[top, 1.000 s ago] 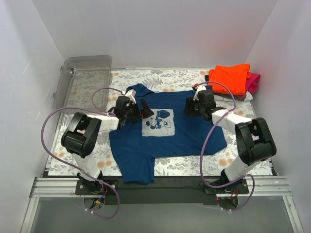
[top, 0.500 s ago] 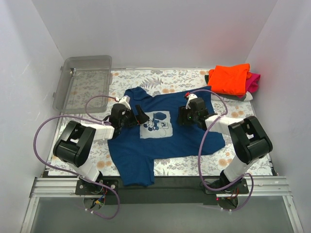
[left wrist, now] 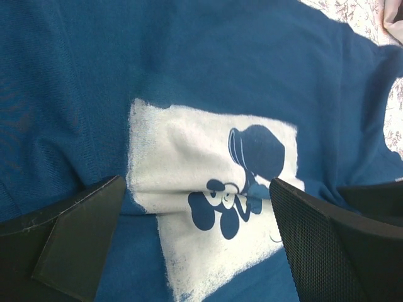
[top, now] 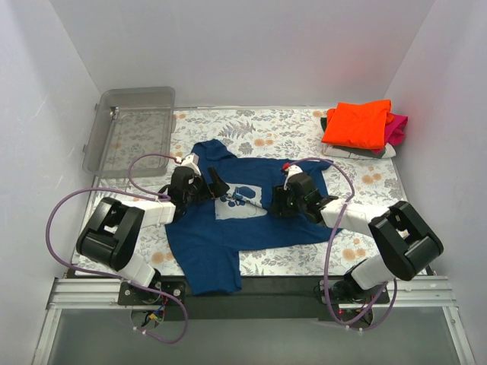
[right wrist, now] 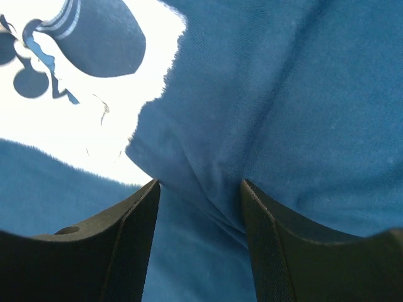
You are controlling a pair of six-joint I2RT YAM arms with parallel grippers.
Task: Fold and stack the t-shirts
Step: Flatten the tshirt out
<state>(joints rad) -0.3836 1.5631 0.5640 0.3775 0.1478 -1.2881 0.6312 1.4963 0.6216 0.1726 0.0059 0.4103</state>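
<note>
One navy t-shirt [top: 221, 236] lies spread mid-frame on the bench [top: 281, 137]; at least four folded shirts [top: 361, 125] are stacked upper right. The left hand [top: 215, 187] gapes wide over it; the right hand [top: 278, 202] pinches a navy fold.

Clear bin [top: 131, 129] blocks far-left corner; folded t-shirts stack [top: 359, 125] far-right; floral mat [top: 281, 131] between passable.

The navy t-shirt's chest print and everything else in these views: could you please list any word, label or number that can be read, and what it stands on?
No readable text in any view.
navy t-shirt, chest print: a cartoon figure only, no letters.
orange t-shirt, folded at the far right: no print or tag shows.
clear bin: no label visible.
table cover: floral pattern only.
</note>
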